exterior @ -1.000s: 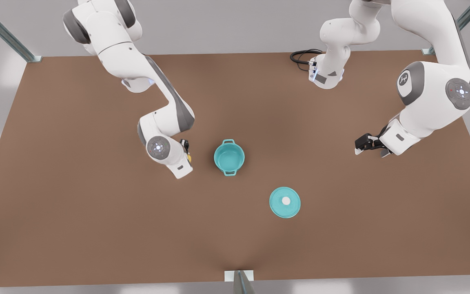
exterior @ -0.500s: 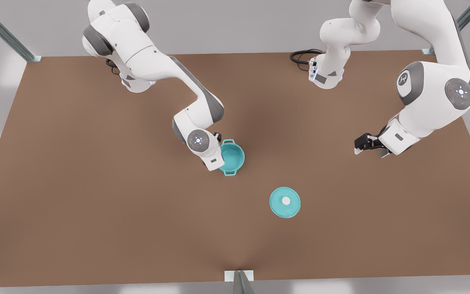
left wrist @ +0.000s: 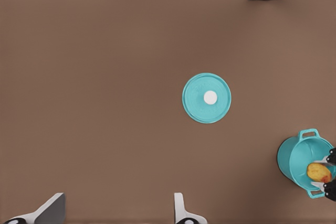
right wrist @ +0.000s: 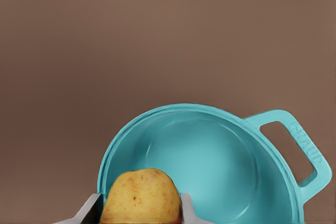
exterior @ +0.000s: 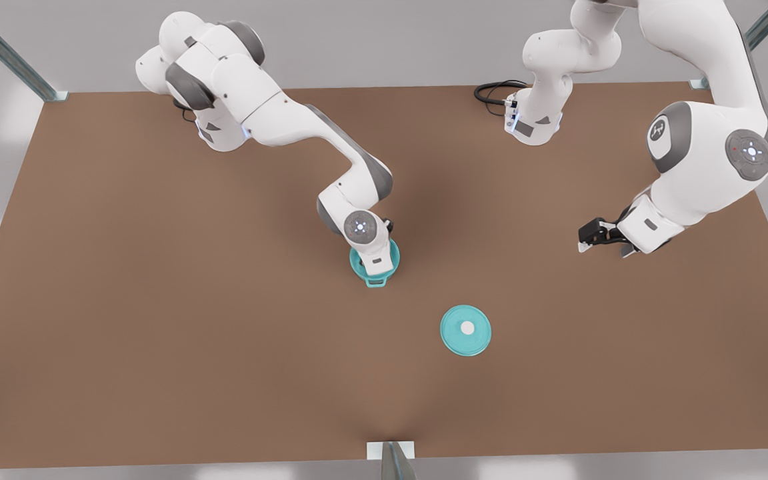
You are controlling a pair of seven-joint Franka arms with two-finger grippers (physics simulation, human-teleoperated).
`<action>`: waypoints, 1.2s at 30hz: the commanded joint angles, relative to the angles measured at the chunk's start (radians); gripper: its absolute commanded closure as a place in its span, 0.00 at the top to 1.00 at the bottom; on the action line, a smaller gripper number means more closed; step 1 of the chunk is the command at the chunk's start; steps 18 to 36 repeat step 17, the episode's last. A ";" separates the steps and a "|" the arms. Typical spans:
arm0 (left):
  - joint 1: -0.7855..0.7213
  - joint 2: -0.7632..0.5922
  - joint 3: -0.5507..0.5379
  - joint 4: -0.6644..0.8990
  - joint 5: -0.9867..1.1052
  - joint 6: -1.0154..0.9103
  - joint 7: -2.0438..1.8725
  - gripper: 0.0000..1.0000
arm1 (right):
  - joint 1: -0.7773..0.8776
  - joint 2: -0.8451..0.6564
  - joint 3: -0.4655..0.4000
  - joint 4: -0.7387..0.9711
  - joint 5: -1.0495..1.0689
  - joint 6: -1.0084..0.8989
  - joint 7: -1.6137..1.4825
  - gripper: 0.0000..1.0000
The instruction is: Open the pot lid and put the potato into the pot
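Observation:
The teal pot stands uncovered mid-table, largely covered in the front view by my right arm's wrist. My right gripper is shut on the yellow-orange potato and holds it above the pot, over the near part of its rim. The left wrist view shows that potato over the pot from afar. The pot lid, a flat teal disc with a white knob, lies on the table toward the front view's right of the pot. My left gripper waits open at the front view's right, far from both; its fingers are spread wide.
The brown table has wide bare room around pot and lid. A black cable lies by the arm base at the back. A metal post bracket sits at the front edge.
My right arm has swung toward the front view's right, carrying the potato from beside the pot to above it. The left arm, the pot and the lid have stayed put.

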 commanded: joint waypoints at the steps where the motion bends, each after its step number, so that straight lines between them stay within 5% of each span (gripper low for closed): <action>1: 0.000 -0.001 -0.002 0.000 0.001 0.001 0.003 1.00 | -0.001 -0.001 0.000 0.000 -0.003 0.042 0.227 1.00; 5: 0.000 -0.001 0.000 0.001 0.001 0.001 0.003 1.00 | -0.009 -0.022 -0.014 0.000 -0.005 0.040 0.215 1.00; 11: 0.008 -0.002 0.006 0.000 0.004 -0.012 0.006 1.00 | -0.528 -0.275 -0.021 -0.044 -0.238 -0.101 0.049 1.00; 14: 0.009 0.004 0.006 -0.002 0.005 -0.007 0.004 1.00 | -0.638 -0.368 -0.024 -0.149 -0.242 -0.128 0.045 0.99; 36: 0.008 0.005 0.006 -0.003 0.005 -0.004 0.004 1.00 | -0.652 -0.374 -0.026 -0.149 -0.241 -0.161 0.045 0.99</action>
